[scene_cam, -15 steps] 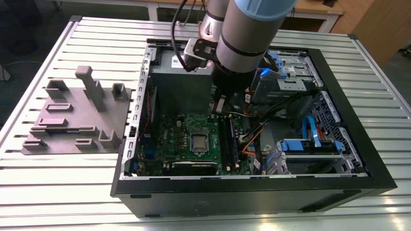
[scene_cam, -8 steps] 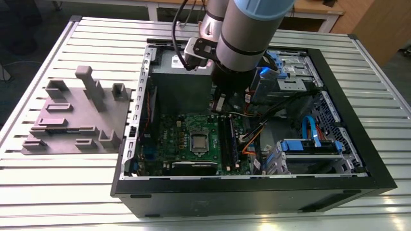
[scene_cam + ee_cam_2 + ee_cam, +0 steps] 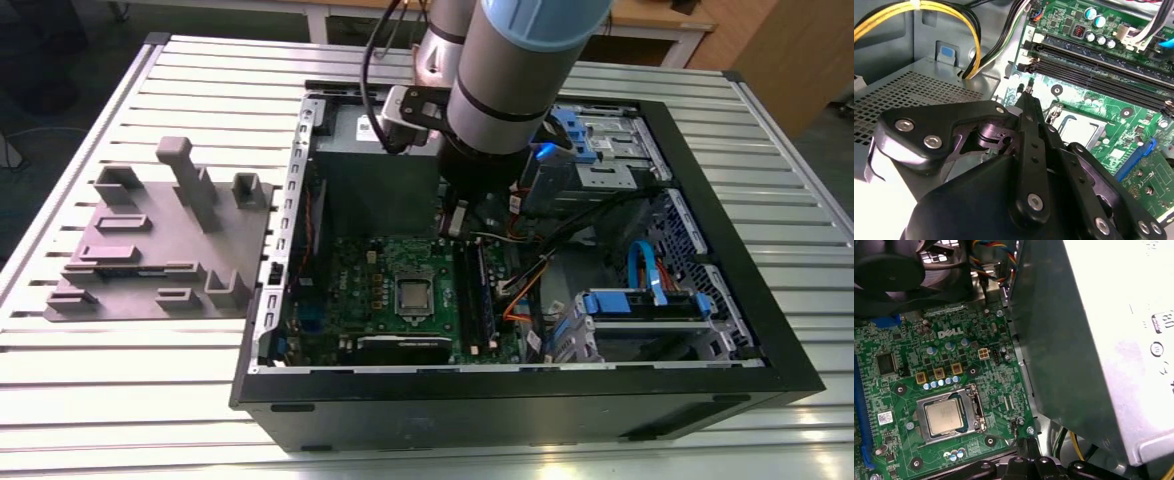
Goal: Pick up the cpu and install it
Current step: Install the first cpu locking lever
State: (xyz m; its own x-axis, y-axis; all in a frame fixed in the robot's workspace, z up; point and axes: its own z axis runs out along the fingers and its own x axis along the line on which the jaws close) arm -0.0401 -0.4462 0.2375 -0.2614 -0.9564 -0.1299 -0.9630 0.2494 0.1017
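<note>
The small square silver-topped cpu (image 3: 945, 417) already sits in its socket (near the black hand (image 3: 1030, 466)), whose fingers look pressed together, empty.

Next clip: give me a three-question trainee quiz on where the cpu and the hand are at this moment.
1. True or false: the hand is carrying the cpu.
2. Which is the hand closest to? A. the motherboard B. the purple-grey tray C. the blue drive bays
3. Fill in: the cpu sits in the ___ of the motherboard.
Key: 1 false; 2 A; 3 socket.
</note>
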